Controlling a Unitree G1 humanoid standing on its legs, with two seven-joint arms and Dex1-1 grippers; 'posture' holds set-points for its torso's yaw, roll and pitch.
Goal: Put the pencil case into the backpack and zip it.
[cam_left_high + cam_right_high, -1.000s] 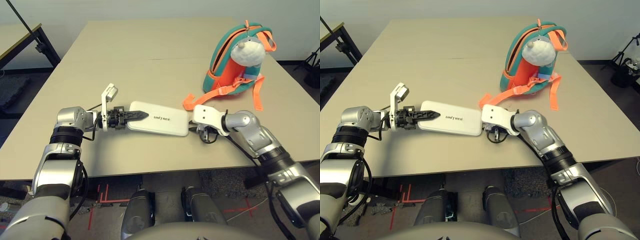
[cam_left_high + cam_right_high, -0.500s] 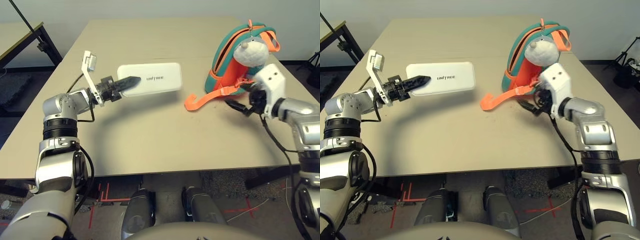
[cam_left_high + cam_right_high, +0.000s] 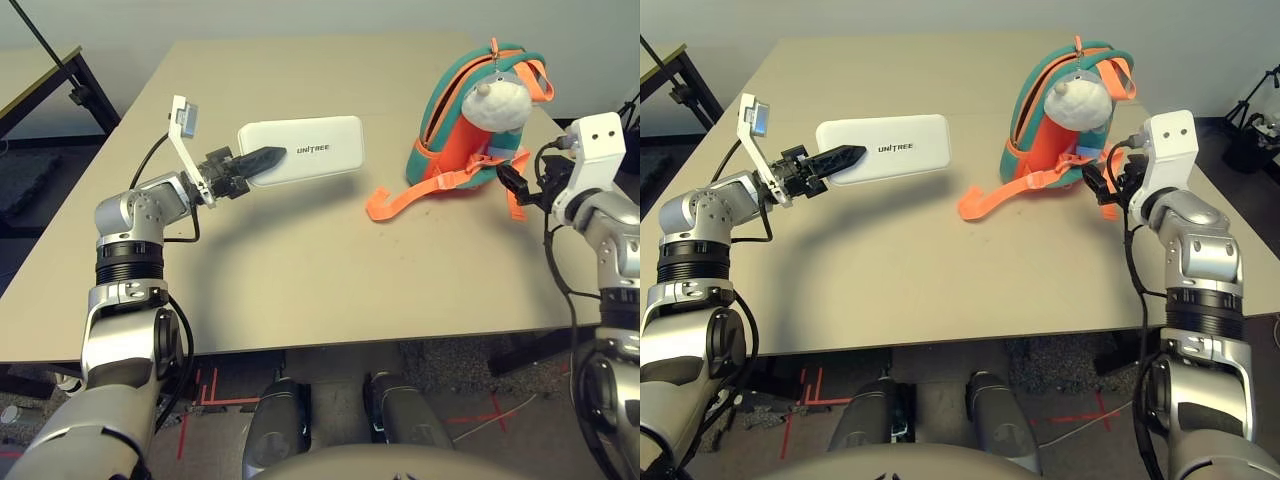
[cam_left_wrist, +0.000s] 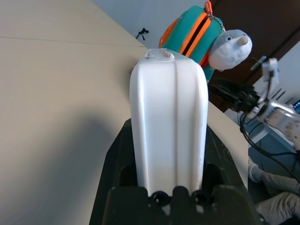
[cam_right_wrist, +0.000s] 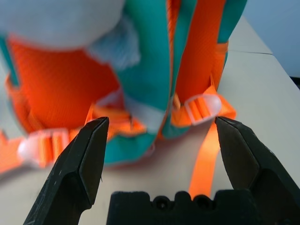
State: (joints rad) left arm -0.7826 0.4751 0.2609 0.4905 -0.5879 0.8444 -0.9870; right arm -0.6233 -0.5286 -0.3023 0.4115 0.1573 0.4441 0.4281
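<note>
Left tool (image 3: 262,160) now holds the smooth white pencil case (image 3: 305,162) lifted off the desk (image 3: 300,270). Right tool (image 5: 161,154), jaws wide, has swung beside the upright teal-and-orange fabric backpack (image 3: 470,120) with its plush toy (image 3: 497,102).

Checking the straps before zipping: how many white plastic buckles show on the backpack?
2. In the right wrist view, one buckle sits on the strap by the backpack's base, the other on the opposite strap. More may be hidden.
</note>
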